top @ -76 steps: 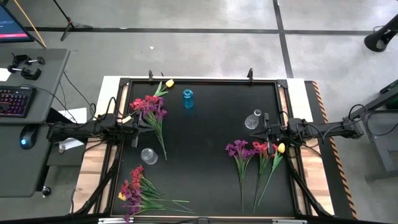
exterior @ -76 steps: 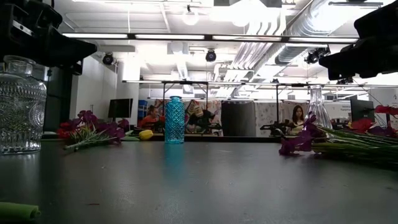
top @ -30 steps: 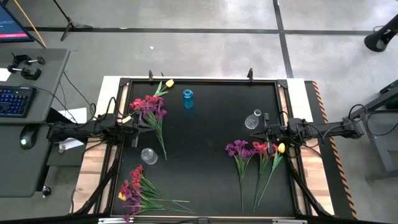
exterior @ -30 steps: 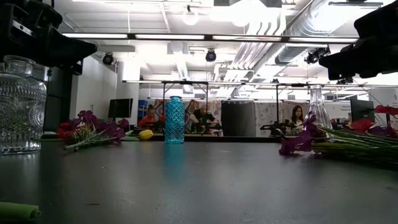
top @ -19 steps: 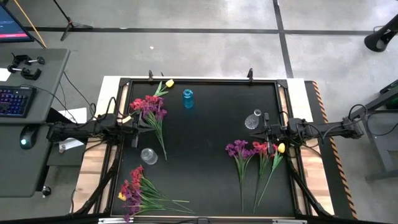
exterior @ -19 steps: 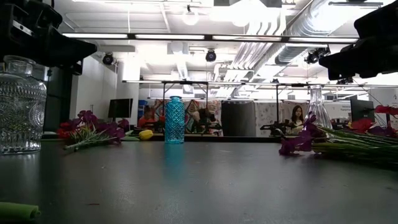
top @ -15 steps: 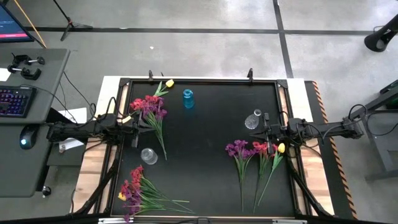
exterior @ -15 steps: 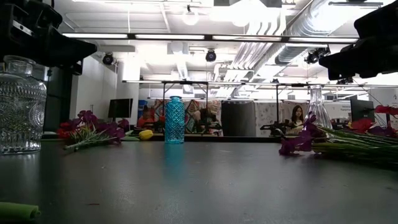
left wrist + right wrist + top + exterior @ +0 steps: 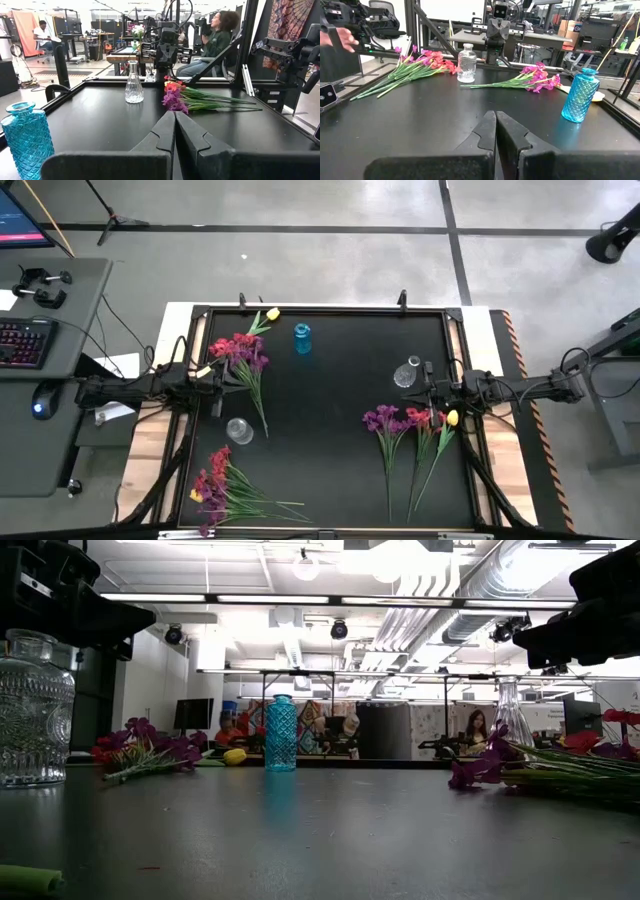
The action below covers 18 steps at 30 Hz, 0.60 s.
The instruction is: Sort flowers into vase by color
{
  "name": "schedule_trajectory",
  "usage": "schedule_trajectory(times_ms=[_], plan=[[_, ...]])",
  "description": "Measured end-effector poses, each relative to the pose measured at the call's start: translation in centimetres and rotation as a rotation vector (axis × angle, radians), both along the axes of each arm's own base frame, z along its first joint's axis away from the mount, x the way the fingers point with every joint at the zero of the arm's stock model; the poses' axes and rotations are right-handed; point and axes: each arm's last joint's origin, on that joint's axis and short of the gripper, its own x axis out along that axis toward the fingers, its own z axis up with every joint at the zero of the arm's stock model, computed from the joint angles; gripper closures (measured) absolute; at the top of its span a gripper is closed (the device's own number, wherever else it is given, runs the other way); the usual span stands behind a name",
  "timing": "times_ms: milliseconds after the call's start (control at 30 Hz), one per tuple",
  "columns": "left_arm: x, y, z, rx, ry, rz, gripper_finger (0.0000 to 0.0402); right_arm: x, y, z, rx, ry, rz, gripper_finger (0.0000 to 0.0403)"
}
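Note:
Three bunches of flowers lie flat on the black table: red and purple ones [image 9: 240, 355] at the far left with a yellow bud [image 9: 272, 313] beyond them, a red-purple bunch [image 9: 215, 485] at the near left, and purple, red and yellow ones [image 9: 410, 425] at the right. A blue vase [image 9: 302, 338] stands at the far middle, a slim clear vase [image 9: 407, 373] at the right, and a clear jar [image 9: 239, 430] at the left. My left gripper [image 9: 175, 114] is shut and level at the left edge. My right gripper [image 9: 495, 114] is shut and level at the right edge.
The table's raised black frame [image 9: 320, 308] runs around the mat. A desk with a keyboard and mouse [image 9: 40, 400] stands off the table's left. People sit at benches in the room behind. The mat's middle [image 9: 320, 410] is bare.

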Motion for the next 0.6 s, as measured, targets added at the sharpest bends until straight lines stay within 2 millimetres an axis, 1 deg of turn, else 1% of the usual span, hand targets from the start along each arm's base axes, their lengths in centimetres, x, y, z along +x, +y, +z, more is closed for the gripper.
schedule_trajectory(times_ms=[333,533,600], plan=[[0.0,0.0,0.0,0.0,0.0,0.0,0.0402,0.0,0.0,0.01,-0.006,-0.001,0.0,0.0402],[0.0,0.0,0.0,0.0,0.0,0.0,0.0402,0.01,-0.06,0.04,-0.249,-0.016,-0.004,0.0402],[0.0,0.0,0.0,0.0,0.0,0.0,0.0401,0.01,-0.05,0.08,-0.263,-0.022,-0.001,0.0402]])
